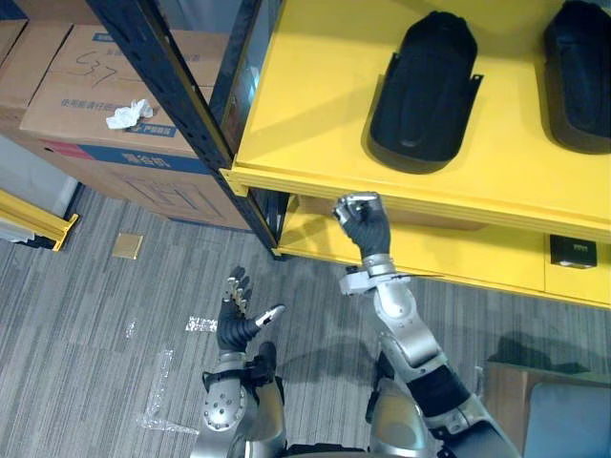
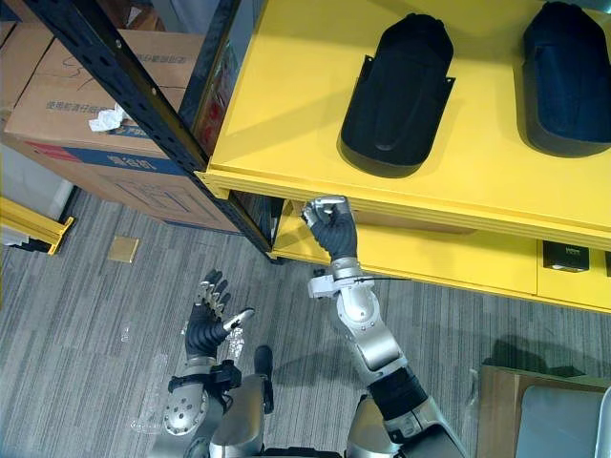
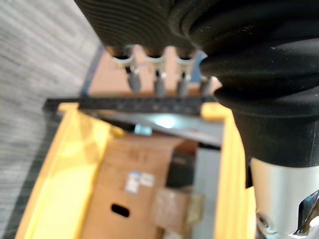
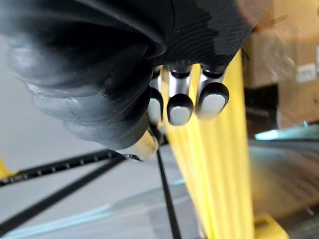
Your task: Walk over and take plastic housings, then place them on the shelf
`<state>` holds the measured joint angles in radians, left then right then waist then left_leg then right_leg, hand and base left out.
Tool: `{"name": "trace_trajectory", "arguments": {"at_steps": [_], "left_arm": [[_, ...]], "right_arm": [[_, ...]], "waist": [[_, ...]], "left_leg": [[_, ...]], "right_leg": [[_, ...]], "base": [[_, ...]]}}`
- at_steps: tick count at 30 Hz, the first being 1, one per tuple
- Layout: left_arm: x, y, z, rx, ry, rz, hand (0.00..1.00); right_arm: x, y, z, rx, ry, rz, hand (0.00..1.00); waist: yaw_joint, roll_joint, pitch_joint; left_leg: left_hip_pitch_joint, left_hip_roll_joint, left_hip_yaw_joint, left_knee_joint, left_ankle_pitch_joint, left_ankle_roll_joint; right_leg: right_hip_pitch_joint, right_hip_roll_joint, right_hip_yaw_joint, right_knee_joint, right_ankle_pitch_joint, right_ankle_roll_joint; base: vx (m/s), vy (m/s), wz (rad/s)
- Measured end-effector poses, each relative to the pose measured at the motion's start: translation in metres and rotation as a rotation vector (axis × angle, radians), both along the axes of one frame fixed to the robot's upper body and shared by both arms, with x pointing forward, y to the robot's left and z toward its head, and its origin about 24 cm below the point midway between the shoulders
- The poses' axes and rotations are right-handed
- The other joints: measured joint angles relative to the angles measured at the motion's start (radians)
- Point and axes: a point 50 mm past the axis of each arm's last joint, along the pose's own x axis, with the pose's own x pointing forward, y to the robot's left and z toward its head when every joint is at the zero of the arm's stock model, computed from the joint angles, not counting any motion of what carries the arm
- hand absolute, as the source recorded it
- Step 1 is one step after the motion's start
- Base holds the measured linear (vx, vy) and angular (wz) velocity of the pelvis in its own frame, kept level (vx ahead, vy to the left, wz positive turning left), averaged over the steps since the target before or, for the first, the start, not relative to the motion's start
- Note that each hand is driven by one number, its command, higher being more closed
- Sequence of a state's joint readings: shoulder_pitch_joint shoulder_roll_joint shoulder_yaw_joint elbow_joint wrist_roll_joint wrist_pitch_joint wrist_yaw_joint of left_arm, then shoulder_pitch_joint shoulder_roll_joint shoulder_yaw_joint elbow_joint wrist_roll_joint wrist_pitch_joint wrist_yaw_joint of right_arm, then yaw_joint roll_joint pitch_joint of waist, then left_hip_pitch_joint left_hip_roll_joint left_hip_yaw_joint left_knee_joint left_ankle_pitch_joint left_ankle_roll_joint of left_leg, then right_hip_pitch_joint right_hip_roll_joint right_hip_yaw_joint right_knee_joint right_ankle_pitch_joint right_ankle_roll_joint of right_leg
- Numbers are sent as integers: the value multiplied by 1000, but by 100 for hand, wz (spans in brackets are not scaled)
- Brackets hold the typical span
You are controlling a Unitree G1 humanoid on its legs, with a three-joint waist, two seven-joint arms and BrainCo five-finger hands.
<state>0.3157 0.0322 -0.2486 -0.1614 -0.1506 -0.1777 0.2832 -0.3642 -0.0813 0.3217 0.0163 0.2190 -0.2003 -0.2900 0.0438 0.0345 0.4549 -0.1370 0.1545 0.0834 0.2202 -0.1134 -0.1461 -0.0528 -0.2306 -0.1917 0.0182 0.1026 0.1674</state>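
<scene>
Two black plastic housings lie on the top yellow shelf (image 1: pixel 305 105): one (image 1: pixel 425 91) near the middle, the other (image 1: pixel 580 76) at the right edge of view. My right hand (image 1: pixel 363 227) is raised just under the shelf's front lip. Its fingers (image 4: pixel 179 104) are curled in and hold nothing. My left hand (image 1: pixel 234 324) hangs low over the grey floor, fingers (image 3: pixel 159 82) straight and spread, empty. Neither hand touches a housing.
A dark blue rack upright (image 1: pixel 172 86) runs along the shelf's left side, with cardboard boxes (image 1: pixel 105 95) and crumpled white paper (image 1: pixel 129 114) behind it. A lower yellow shelf (image 1: pixel 430 253) carries a small black item (image 1: pixel 573 251). A brown box (image 1: pixel 516 391) stands at the lower right.
</scene>
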Motion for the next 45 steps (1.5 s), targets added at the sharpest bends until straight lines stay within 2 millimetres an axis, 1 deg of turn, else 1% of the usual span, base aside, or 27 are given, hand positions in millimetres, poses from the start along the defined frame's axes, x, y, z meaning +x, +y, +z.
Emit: {"name": "trace_trajectory", "arguments": {"at_steps": [3,5,9,13,18,20,22,26,29,35,38,41,45], "left_arm": [[0,0,-1,-2,-6,1,0],[-1,-1,-4,-7,6,-1,0],[-2,-2,-4,-10,4,-6,0],[-2,-2,-4,-13,-2,-4,0],[-5,-3,-6,-14,12,-6,0],[-7,-4,-8,-16,21,-11,0],[-8,-7,-9,-20,28,-20,0],[-9,-8,-9,-23,28,-23,0],[-9,-8,-9,-30,28,-23,0],[-10,-10,-9,-56,29,-34,0],[-10,-10,-9,-58,26,-38,0],[-10,-12,-11,-64,32,-46,0],[-11,-16,-15,-66,44,-62,0]], "right_arm": [[2,-3,8,8,-28,-7,100],[3,-7,9,13,-32,-22,100],[3,-13,14,21,-53,-37,100],[5,-20,28,36,-105,-62,100],[9,-31,28,25,-95,-105,100],[16,-39,26,13,-82,-137,100],[22,-47,29,2,-87,-168,100],[35,-67,42,-18,-108,-236,100],[41,-76,50,-42,-118,-259,100],[52,-85,56,-81,-116,-280,100],[57,-90,59,-99,-125,-288,100],[61,-94,63,-118,-133,-294,100],[66,-98,64,-135,-123,-309,100]], "waist": [[0,11,18],[0,19,23],[-1,19,24],[-1,19,24],[-1,19,24],[-1,20,24],[-1,22,25],[0,40,34],[0,50,39],[0,50,39],[0,55,42],[4,68,46],[12,69,45]], "left_leg": [[8,0,5,-1,0,0],[8,0,6,-2,0,0],[9,0,7,-2,-1,0],[12,0,8,-3,-1,0],[12,0,8,-3,-1,0],[12,0,8,-3,0,0],[12,0,8,-3,0,0],[13,0,6,-3,1,1],[13,0,5,-4,2,2],[15,-4,-5,-18,15,4],[15,-7,-18,-39,33,2],[16,-6,-20,-47,42,0],[17,-6,-21,-53,48,-1]], "right_leg": [[4,0,3,0,0,0],[3,0,4,0,0,0],[3,-1,4,0,0,0],[4,-1,4,0,0,0],[4,-1,4,0,0,0],[4,-1,4,0,0,0],[4,-1,4,0,0,0],[5,-2,3,1,0,0],[5,-2,2,1,0,0],[4,-4,-3,4,0,0],[4,-6,-18,8,-1,-1],[3,-6,-24,17,-2,-2],[1,-6,-24,21,-2,-2]], "base": [[0,3,-4],[-2,1,-2],[0,0,0],[0,0,0],[0,0,0],[0,0,0],[0,0,0],[0,0,0],[0,0,0],[-1,0,2],[-23,-12,13],[-36,-7,8],[0,0,0]]}}
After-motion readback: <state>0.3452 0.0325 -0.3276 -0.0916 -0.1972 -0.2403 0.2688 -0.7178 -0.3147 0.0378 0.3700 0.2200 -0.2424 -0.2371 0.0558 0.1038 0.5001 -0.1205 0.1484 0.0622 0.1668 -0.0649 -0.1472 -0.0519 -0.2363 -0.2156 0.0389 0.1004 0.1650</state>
